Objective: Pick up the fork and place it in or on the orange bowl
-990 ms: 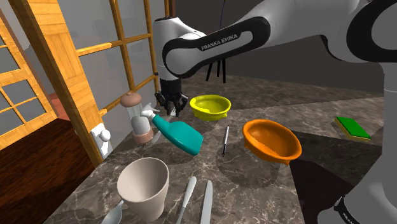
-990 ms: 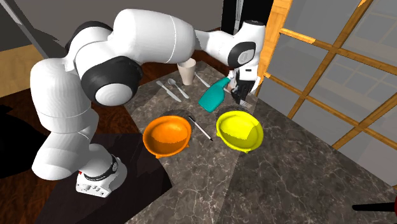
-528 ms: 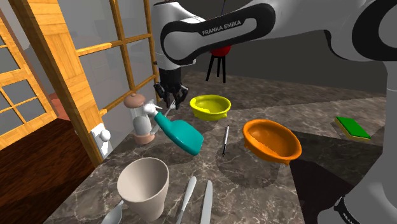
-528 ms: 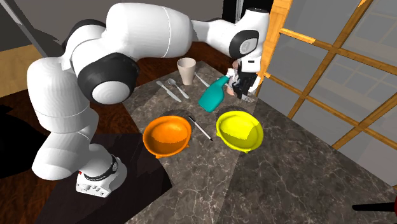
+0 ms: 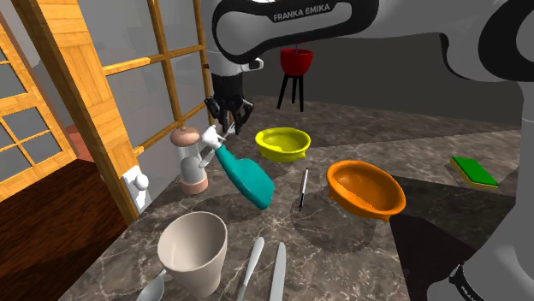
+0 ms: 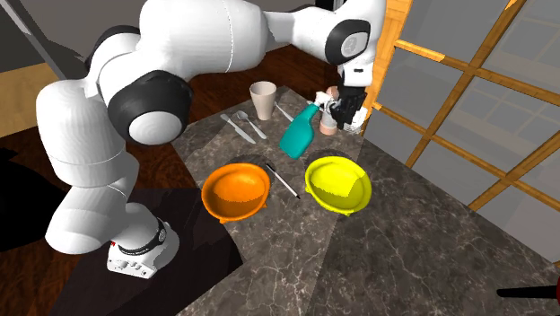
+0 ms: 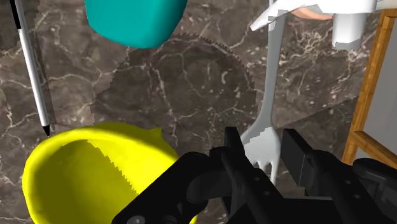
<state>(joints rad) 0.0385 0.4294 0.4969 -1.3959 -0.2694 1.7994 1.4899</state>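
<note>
Clasping fork [image 7: 270, 89] in claw [image 7: 262, 147]

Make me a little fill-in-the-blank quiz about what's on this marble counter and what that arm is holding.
The gripper is shut on the ____, clasped near its tines.
The orange bowl holds ____.
Between the teal bottle and the orange bowl lies a slim ____.
Missing words: fork; nothing; pen.
</note>
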